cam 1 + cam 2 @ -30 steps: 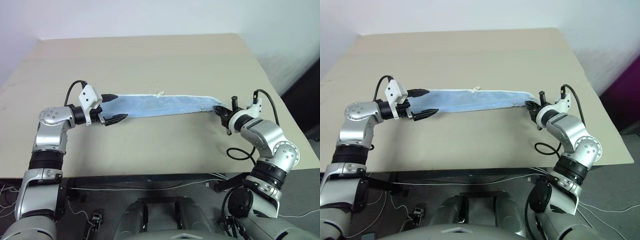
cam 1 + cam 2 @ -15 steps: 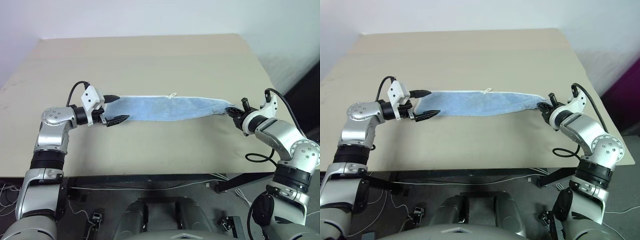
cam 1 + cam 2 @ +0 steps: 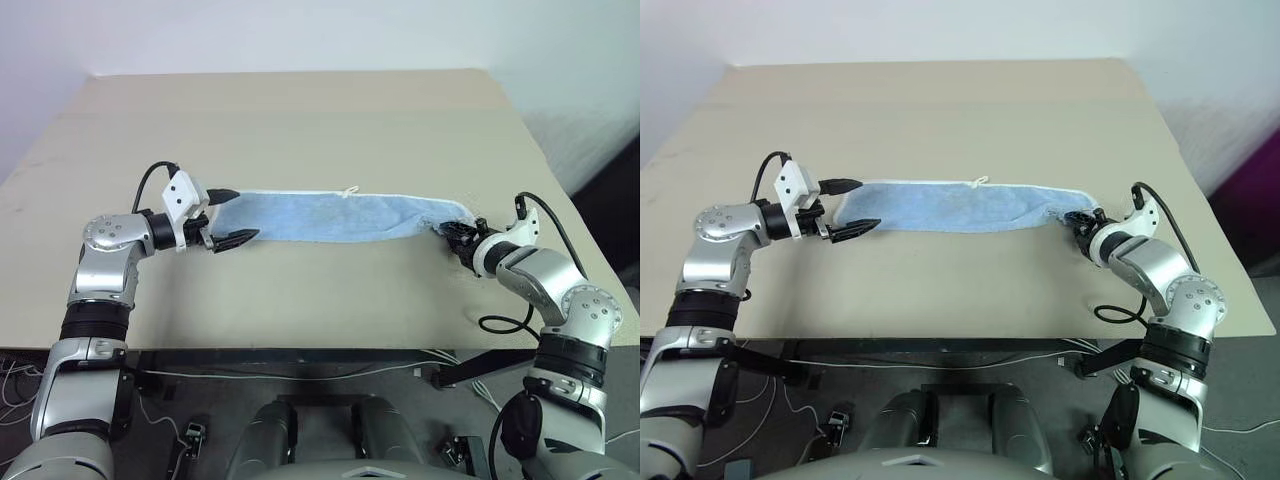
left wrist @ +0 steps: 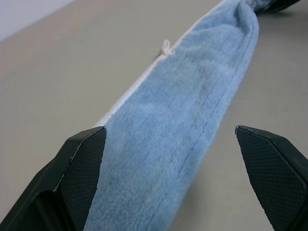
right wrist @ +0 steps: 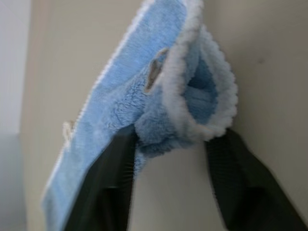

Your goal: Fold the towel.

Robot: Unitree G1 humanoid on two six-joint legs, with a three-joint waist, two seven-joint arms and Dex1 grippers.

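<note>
The towel (image 3: 330, 215) is a light blue cloth with white edging, lying as a long narrow strip across the tan table (image 3: 300, 110). Its small white loop (image 3: 349, 190) sticks out of the far long edge. At the strip's left end, my left gripper (image 3: 228, 215) stands open, one finger on each side of the cloth (image 4: 183, 96) and not pinching it. My right gripper (image 3: 455, 236) is at the right end. Its fingers are apart, and the bunched, curled corner of the towel (image 5: 192, 96) sits between them.
The table's right edge (image 3: 560, 205) runs close behind my right gripper, and the front edge (image 3: 300, 348) lies near both arms. A black cable (image 3: 500, 322) loops on the table beside my right forearm. Bare tabletop stretches beyond the towel.
My right gripper has drawn the towel's right end to the right and lowered it, and its fingers have come apart. The loop has shifted right with the cloth. My left gripper has stayed put, open.
</note>
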